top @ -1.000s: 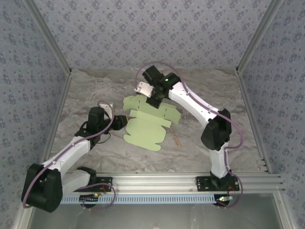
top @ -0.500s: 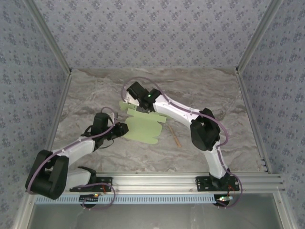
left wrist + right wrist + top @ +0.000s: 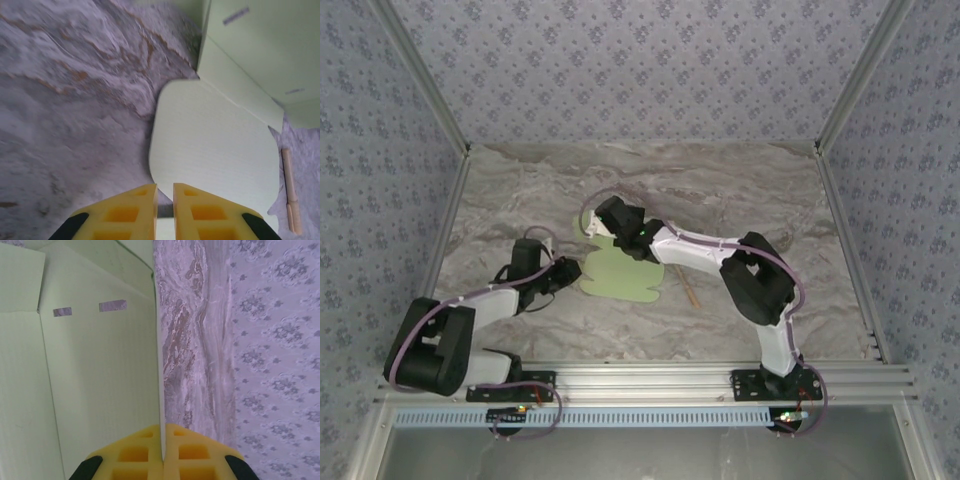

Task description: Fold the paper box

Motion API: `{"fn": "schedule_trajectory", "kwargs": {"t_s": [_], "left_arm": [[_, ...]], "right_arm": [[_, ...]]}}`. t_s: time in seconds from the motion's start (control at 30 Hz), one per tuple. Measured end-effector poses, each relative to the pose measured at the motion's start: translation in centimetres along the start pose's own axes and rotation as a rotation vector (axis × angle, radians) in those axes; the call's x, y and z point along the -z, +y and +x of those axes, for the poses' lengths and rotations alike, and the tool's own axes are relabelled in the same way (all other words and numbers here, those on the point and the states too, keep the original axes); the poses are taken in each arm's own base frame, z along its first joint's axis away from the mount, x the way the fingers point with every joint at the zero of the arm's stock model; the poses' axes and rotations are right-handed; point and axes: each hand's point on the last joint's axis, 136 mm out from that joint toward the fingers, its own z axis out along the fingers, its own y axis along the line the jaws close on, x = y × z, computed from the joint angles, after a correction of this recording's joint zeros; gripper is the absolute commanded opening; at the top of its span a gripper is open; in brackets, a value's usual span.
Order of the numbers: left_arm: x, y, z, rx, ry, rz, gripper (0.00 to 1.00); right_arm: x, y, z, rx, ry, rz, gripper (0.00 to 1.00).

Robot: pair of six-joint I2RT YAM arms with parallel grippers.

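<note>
The paper box [image 3: 623, 275] is a pale green die-cut sheet lying mid-table, its far part raised. My right gripper [image 3: 620, 226] is at that far edge, shut on it; in the right wrist view the card [image 3: 100, 380] stands edge-on and runs straight into the closed fingers [image 3: 163, 429]. My left gripper [image 3: 567, 270] sits low at the sheet's left rim. In the left wrist view its yellow fingertips [image 3: 165, 189] stand a narrow slit apart over the corner of the rounded flap [image 3: 215, 150], with nothing between them.
A thin tan wooden stick [image 3: 690, 292] lies just right of the sheet, also seen at the flap's right side [image 3: 291, 195]. Patterned walls close the table on three sides. The metal rail [image 3: 650, 380] runs along the near edge.
My right gripper swung left and toward the near side with the sheet's far edge, drawing the sheet into a smaller shape. My left gripper moved down to the sheet's left rim and narrowed its jaws.
</note>
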Motion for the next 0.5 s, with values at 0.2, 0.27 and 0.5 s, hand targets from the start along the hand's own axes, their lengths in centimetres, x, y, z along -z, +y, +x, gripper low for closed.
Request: {"fn": "schedule_trajectory", "kwargs": {"t_s": [0.2,0.27,0.5], "left_arm": [[1.5,0.4,-3.0,-0.015,-0.104,-0.014,0.23],[2.0,0.5,-4.4,-0.032,-0.150,-0.028,0.29],[3.6,0.9,-9.4,-0.071,-0.278,-0.080,0.41]], "right_arm": [[0.0,0.0,-0.2,0.092,-0.050,0.078,0.00],[-0.1,0.0,-0.3,0.124,-0.066,0.110,0.00],[-0.2,0.0,0.0,0.208,-0.116,0.182,0.00]]}}
